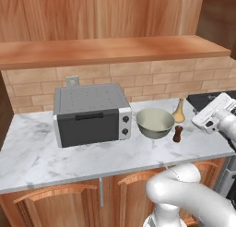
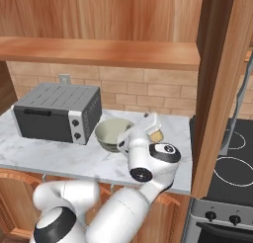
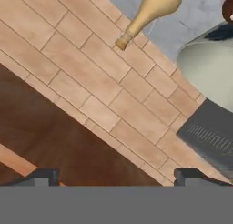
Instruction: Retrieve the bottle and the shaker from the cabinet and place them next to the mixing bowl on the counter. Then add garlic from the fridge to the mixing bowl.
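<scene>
On the marble counter (image 1: pixel 37 157) a pale green mixing bowl (image 1: pixel 155 122) stands right of the toaster oven. Just right of the bowl are a tan bottle (image 1: pixel 179 111) near the brick wall and a small dark shaker (image 1: pixel 177 134) in front of it. My gripper (image 1: pixel 213 112) hovers to the right of both, above the counter's right end. In the hand view the gripper (image 3: pixel 118 177) is open with nothing between its fingertips (image 3: pixel 43 176). That view looks at the brick wall, with the bottle (image 3: pixel 154 7), bowl (image 3: pixel 209 73) and shaker (image 3: pixel 229 9) along its top and right. Garlic and fridge are out of view.
A grey toaster oven (image 1: pixel 90 114) takes up the counter's middle. A wooden shelf (image 1: pixel 110 50) runs above the brick wall. A tall wooden panel (image 2: pixel 217 89) and a black stove (image 2: pixel 232 163) lie right of the counter. Wooden cabinet doors (image 1: pixel 55 203) sit below.
</scene>
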{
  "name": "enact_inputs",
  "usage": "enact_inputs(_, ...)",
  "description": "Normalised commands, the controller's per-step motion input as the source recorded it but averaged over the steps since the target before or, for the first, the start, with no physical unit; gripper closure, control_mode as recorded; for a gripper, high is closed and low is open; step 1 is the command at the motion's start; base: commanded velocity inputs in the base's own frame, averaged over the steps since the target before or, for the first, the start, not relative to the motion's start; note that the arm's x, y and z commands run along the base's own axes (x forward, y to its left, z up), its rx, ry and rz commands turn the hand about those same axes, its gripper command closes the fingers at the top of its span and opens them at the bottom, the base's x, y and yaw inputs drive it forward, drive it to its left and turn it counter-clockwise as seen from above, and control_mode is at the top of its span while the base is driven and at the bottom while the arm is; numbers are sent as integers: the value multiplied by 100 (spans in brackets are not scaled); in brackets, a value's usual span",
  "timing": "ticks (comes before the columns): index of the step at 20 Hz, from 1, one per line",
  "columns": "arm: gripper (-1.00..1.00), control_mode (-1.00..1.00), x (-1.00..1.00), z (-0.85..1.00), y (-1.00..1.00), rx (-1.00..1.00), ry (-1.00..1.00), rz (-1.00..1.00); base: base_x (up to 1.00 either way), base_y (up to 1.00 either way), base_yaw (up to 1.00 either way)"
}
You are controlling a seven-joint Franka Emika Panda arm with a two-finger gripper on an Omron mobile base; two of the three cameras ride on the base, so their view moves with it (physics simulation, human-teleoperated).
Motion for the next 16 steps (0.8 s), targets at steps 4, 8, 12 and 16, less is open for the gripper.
enact_inputs(4,-100,-100,0,12,0,-76,14,0,0,0,0)
enact_inputs(8,-100,-100,-4,12,0,-66,21,0,0,0,0)
enact_inputs(12,-100,-100,-2,9,0,-66,12,2,0,0,0)
enact_inputs(16,-100,-100,-2,24,0,-35,18,2,0,0,0)
